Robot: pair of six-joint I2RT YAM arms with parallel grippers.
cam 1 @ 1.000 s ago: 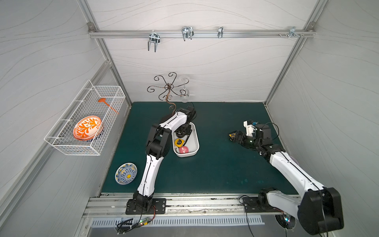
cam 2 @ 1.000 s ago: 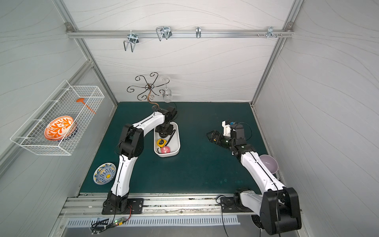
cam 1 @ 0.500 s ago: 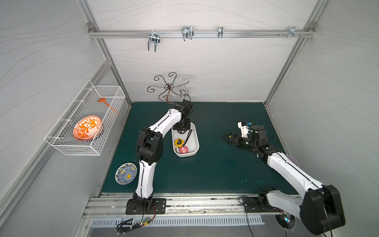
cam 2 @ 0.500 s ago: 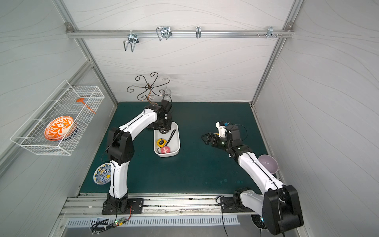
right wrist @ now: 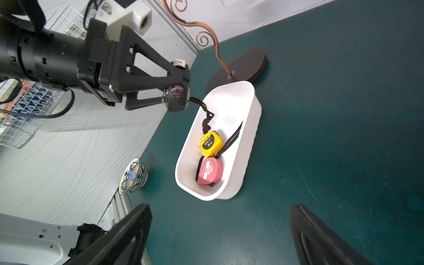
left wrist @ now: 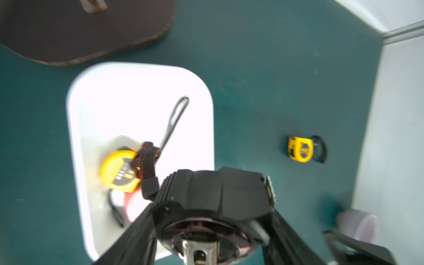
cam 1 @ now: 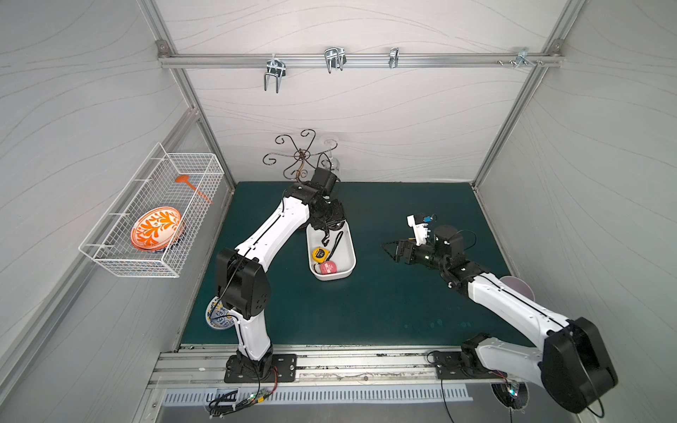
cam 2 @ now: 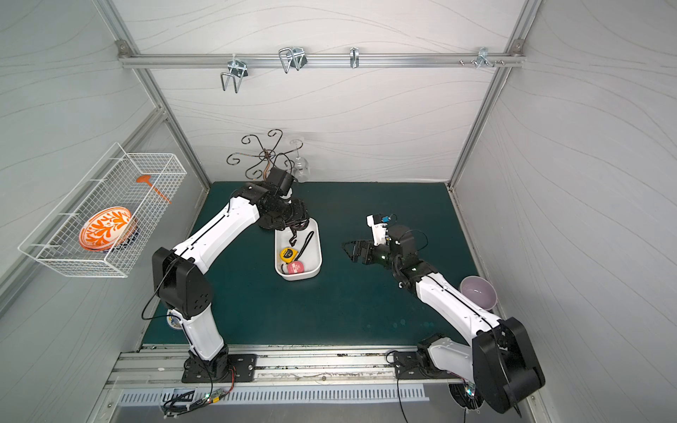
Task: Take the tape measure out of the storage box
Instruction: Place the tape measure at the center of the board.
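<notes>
Right wrist view: "3" read on yellow tape (right wrist: 210, 143), "TAPE MEASURE" on pink tape (right wrist: 210, 171), both laid in storage box (right wrist: 251, 128); black tape measure (right wrist: 175, 103) pinched by L gripper (right wrist: 178, 88) above box's far end, strap (right wrist: 206, 114) hung down; R gripper (right wrist: 220, 229) fingers spread.

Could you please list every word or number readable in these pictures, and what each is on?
"3": black label of the yellow tape measure in the white plastic storage box; its brand line is too small.
"TAPE MEASURE": white band on the pink tape measure; the figure beside it is unclear.
</notes>
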